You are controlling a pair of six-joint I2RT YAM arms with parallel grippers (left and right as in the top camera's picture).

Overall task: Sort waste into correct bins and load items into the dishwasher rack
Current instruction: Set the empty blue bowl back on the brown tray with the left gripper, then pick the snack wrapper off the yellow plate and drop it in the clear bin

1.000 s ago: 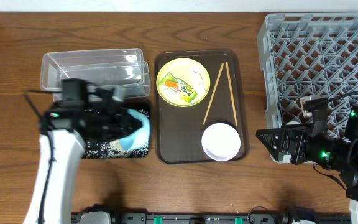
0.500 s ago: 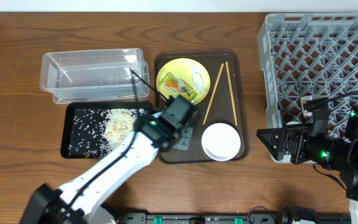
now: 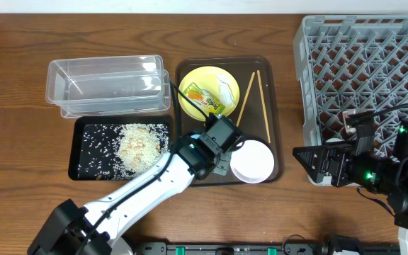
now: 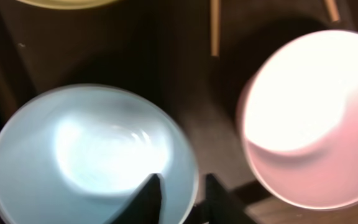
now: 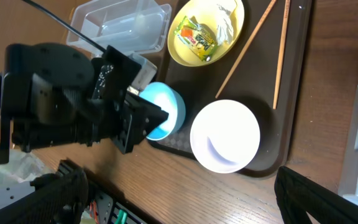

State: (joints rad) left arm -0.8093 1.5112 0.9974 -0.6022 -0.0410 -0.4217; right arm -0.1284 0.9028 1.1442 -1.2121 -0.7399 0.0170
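Observation:
My left gripper (image 3: 218,156) is opening at the rim of the light-blue bowl (image 4: 92,155), one finger inside and one outside. The bowl stands upright on the front left of the brown tray (image 3: 275,127), just left of the white bowl (image 3: 252,161). The arm hides the blue bowl from overhead; it shows in the right wrist view (image 5: 166,112). The yellow plate (image 3: 209,92) holds the printed wrapper (image 3: 207,100) and the white paper scrap (image 3: 227,86). Two chopsticks (image 3: 245,106) lie beside it. Rice and crumbs (image 3: 137,145) lie in the black tray (image 3: 76,152). My right gripper (image 5: 179,177) is open and empty.
The clear tub (image 3: 108,85) stands behind the black tray. The grey dishwasher rack (image 3: 367,71) fills the right side, with my right arm at its front edge. My left arm lies across the table from the bottom left to the brown tray.
My left arm swung right from above the black tray to the brown tray, carrying the blue bowl. Rice and crumbs now lie in the black tray. The right arm has not moved.

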